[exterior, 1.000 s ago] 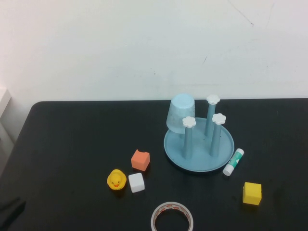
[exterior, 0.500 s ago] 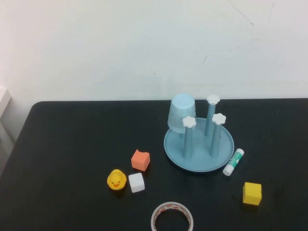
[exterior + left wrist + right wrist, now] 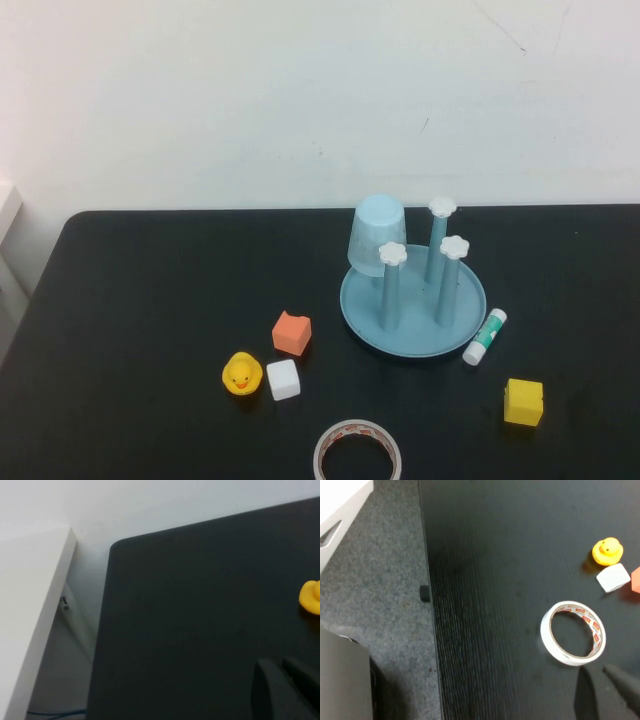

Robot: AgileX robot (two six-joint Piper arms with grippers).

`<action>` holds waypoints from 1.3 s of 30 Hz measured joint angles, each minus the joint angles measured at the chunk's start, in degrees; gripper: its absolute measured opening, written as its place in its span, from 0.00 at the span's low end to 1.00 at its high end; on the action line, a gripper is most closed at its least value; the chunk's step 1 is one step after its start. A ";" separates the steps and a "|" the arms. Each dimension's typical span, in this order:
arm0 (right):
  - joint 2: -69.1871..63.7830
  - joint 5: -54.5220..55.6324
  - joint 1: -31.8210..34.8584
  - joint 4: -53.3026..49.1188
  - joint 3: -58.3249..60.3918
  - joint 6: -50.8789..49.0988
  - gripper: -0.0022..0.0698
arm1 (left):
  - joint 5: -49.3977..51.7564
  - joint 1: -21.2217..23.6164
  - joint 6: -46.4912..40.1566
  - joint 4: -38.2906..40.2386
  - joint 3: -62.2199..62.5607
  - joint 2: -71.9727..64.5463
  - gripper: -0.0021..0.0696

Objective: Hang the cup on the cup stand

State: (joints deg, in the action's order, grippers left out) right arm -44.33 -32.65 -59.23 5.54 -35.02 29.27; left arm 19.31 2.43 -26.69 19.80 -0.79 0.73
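Nearest the robot, the tape roll [image 3: 359,451] lies well in from the tabletop's [image 3: 150,300] near edge. The right gripper [image 3: 607,690] is held back from that roll, its fingers together and holding nothing. The left gripper [image 3: 285,690] hangs over the tabletop's near left corner, its fingers also together and empty, with the yellow duck [image 3: 241,374] not far off. Neither arm shows in the high view.

A little farther in sit the duck, a white cube [image 3: 283,379], an orange block [image 3: 291,333] and, toward the right edge, a yellow cube [image 3: 523,401]. A glue stick [image 3: 486,336] lies just beside the rim of the cup stand [image 3: 412,300].

Farthest back, the cup [image 3: 377,236] sits upside down over the stand's rear left post, toward the tabletop's far edge, slightly tilted.

Judging by this, the hanging step looks done and both arms appear parked. The next move calls for little: at most a check that the cup rests securely, approaching from above without knocking the neighbouring posts.
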 joint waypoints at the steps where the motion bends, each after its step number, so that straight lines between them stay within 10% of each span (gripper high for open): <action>1: 0.00 0.00 0.00 0.00 0.00 0.00 0.03 | 0.00 0.00 -0.11 -0.30 0.00 0.12 0.03; 39: 0.00 0.00 0.00 0.19 0.00 0.00 0.03 | 0.13 -2.93 26.25 -19.39 0.11 0.12 0.03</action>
State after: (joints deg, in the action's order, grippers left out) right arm -44.33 -32.65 -59.23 5.74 -35.02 29.27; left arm 19.44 -0.51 -0.45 0.41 -0.68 0.85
